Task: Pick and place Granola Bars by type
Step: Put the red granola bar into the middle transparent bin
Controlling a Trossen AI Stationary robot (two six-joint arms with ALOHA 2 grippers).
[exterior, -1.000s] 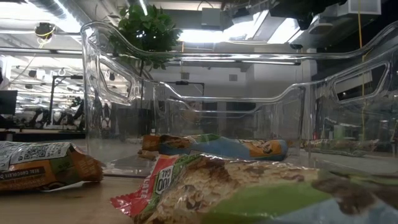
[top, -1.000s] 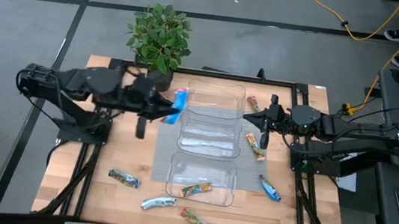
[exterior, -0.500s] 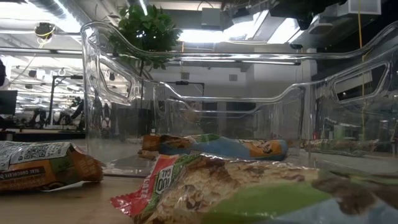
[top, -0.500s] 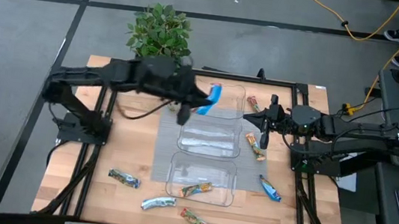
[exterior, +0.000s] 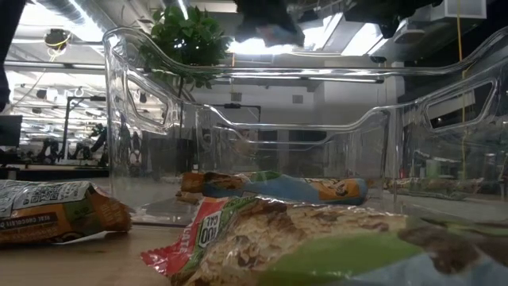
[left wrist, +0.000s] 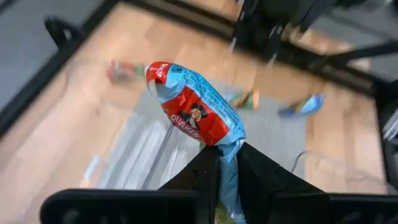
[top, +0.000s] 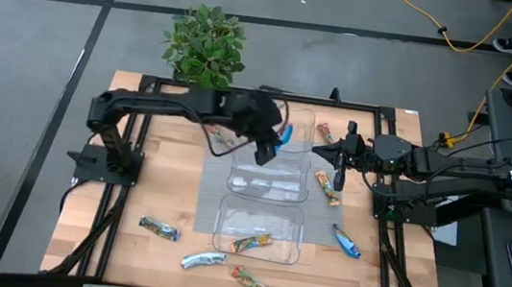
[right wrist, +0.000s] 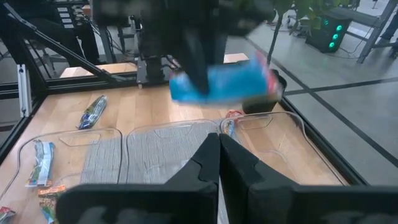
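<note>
My left gripper (top: 274,142) is over the far clear tray (top: 302,120), shut on a blue-and-red wrapped granola bar (left wrist: 194,106). This bar also shows in the high view (top: 283,133) and, blurred, in the right wrist view (right wrist: 217,84). My right gripper (top: 321,152) waits shut and holds nothing at the trays' right side. The near tray (top: 228,220) holds one bar (top: 251,243). Other bars lie flat on the wood: three near the near edge (top: 202,259) and three right of the trays (top: 328,186). My left gripper pinches the bar's lower wrapper end (left wrist: 227,149) between its two fingers (left wrist: 202,171). The rest of the bar sticks out past the fingertips. The bar is lifted clear, above the trays.
Three clear trays sit in a column on a grey mat (top: 212,192), the middle one (top: 270,176) between the two others. A potted plant (top: 205,46) stands at the far edge. A black frame (top: 132,129) borders the wooden table. One more bar (top: 223,139) lies under the left arm.
My left gripper has swung from the table's far left toward the right, carrying the blue-and-red bar, and now hangs over the far tray. It has stayed shut on the bar. The right arm has kept still.
</note>
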